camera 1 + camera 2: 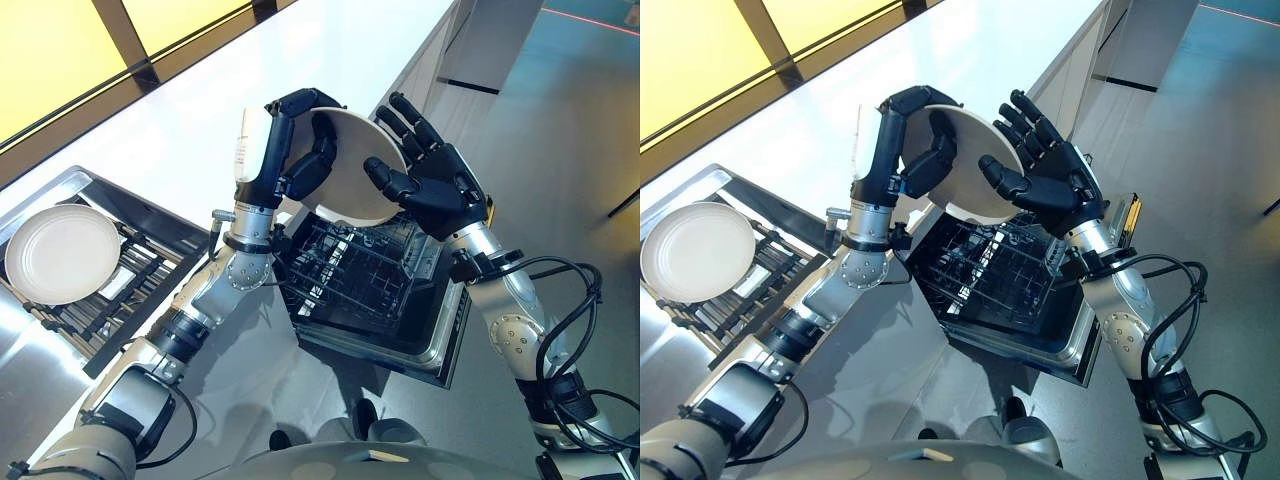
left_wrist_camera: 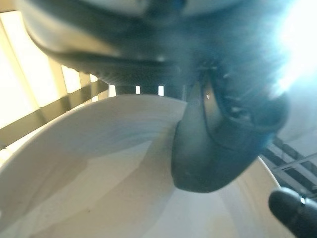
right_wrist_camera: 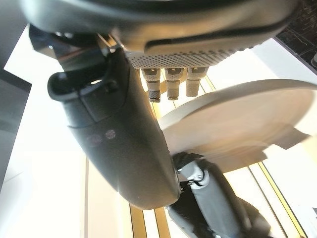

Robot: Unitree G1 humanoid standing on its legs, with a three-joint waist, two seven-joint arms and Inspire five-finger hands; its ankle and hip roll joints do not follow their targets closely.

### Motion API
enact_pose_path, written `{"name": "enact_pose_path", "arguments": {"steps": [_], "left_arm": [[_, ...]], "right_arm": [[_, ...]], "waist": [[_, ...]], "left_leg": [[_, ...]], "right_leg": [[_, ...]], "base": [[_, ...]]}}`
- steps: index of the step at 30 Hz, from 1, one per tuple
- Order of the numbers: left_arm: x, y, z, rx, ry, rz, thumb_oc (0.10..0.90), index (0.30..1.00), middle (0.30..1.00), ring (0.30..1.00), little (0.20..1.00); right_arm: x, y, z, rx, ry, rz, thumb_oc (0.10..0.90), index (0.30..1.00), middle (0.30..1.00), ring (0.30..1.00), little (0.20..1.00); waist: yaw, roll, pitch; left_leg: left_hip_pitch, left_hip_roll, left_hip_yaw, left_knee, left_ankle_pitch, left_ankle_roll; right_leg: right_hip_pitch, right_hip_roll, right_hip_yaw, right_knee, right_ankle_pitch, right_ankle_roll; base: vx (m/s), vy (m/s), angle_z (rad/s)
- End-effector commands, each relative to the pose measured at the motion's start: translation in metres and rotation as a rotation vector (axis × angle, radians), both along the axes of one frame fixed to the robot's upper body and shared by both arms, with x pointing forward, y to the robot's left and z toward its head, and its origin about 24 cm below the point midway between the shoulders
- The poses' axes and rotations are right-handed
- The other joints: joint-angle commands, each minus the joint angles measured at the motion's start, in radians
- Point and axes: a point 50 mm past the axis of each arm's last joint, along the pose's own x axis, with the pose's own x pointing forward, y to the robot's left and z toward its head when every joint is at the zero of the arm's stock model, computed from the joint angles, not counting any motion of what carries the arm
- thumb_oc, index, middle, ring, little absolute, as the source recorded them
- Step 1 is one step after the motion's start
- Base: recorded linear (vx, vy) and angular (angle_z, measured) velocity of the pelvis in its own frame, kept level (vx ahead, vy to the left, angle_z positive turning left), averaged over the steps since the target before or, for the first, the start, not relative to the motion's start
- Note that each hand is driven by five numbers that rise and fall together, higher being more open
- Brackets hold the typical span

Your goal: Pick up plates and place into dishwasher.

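White, smooth countertop point(image 1: 330, 60) runs long and bare behind both raised hands, with a band of yellow window panels and dark frames point(image 1: 120, 25) beyond its far edge. Grey floor point(image 1: 580, 130) spreads out past the right hand and below it. Directly beneath the two hands sits the open dishwasher, its black wire rack point(image 1: 355, 270) pulled out over the steel door point(image 1: 440, 350), the rack's tines standing upright. Off to the outer side of the left arm lies a stainless steel sink point(image 1: 80, 190) fitted with a dark slatted drying rack point(image 1: 120, 290), and on that rack rests a round white plate point(image 1: 62, 253), face up and well apart from either hand. Held in the air above the dishwasher rack is a second round cream-white plate point(image 1: 355, 165), tilted steeply on edge so its face turns toward the right hand. The left hand point(image 1: 290, 150) is clamped on this plate: its dark fingers curl over the upper rim and down the back, and in the left wrist view the thumb point(image 2: 218, 144) presses on the plate's inner face. The right hand point(image 1: 1045, 185) stands just beside the plate's other side, its fingers point(image 1: 1030, 125) straight and spread apart, the thumb reaching in front of the plate's face; whether it touches the plate I cannot tell. In the right wrist view the plate shows at a slant past that hand's dark thumb.
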Motion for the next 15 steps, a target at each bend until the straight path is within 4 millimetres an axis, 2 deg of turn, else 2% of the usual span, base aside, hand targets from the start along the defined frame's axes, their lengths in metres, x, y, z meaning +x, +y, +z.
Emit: {"name": "enact_pose_path", "arguments": {"steps": [1,2,3,4,8,15], "left_arm": [[0.003,-0.001,0.032,-0.089,-0.135,-0.045,0.1,0.3,0.3,0.3,0.2],[0.003,-0.001,0.031,-0.093,-0.131,-0.045,0.1,0.3,0.3,0.3,0.2],[0.003,0.0,0.031,-0.096,-0.128,-0.047,0.1,0.3,0.3,0.3,0.2],[0.003,0.0,0.031,-0.098,-0.129,-0.049,0.1,0.3,0.3,0.3,0.2],[0.002,-0.001,0.034,-0.099,-0.142,-0.058,0.1,0.3,0.3,0.3,0.2],[-0.002,-0.002,0.041,-0.09,-0.18,-0.076,0.1,0.3,0.3,0.3,0.2]], "right_arm": [[-0.009,0.002,0.065,0.122,-0.349,0.0,0.8,0.9,0.9,0.9,0.9],[-0.009,0.002,0.065,0.128,-0.348,0.006,0.679,0.796,0.796,0.796,0.779],[-0.009,0.002,0.065,0.135,-0.345,0.012,0.265,0.441,0.441,0.441,0.365],[-0.009,0.003,0.064,0.138,-0.344,0.02,0.1,0.3,0.3,0.3,0.2],[-0.008,0.007,0.062,0.135,-0.33,0.052,0.1,0.3,0.3,0.3,0.2],[-0.003,0.011,0.044,0.022,-0.24,0.087,0.1,0.3,0.3,0.3,0.2]], "waist": [[0.005,-0.041,-0.086],[0.007,-0.042,-0.085],[0.009,-0.044,-0.085],[0.01,-0.044,-0.084],[0.015,-0.047,-0.081],[0.018,-0.051,-0.081]], "left_leg": [[-0.002,-0.037,-0.033,0.003,-0.058,0.019],[-0.002,-0.038,-0.035,0.003,-0.058,0.019],[-0.002,-0.038,-0.037,0.003,-0.058,0.019],[-0.002,-0.038,-0.039,0.003,-0.058,0.019],[-0.003,-0.039,-0.045,0.003,-0.059,0.018],[-0.003,-0.039,-0.052,0.003,-0.059,0.017]], "right_leg": [[0.025,0.01,-0.059,0.004,-0.02,0.049],[0.027,0.01,-0.061,0.004,-0.021,0.049],[0.027,0.009,-0.062,0.004,-0.021,0.049],[0.028,0.009,-0.063,0.004,-0.022,0.05],[0.03,0.007,-0.069,0.004,-0.022,0.05],[0.032,0.005,-0.076,0.004,-0.023,0.052]], "base": [[0.0,-0.008,0.03],[0.0,-0.008,0.06],[0.0,-0.009,0.08],[0.0,-0.009,0.07],[0.0,-0.008,0.06],[0.0,0.0,0.0]]}}
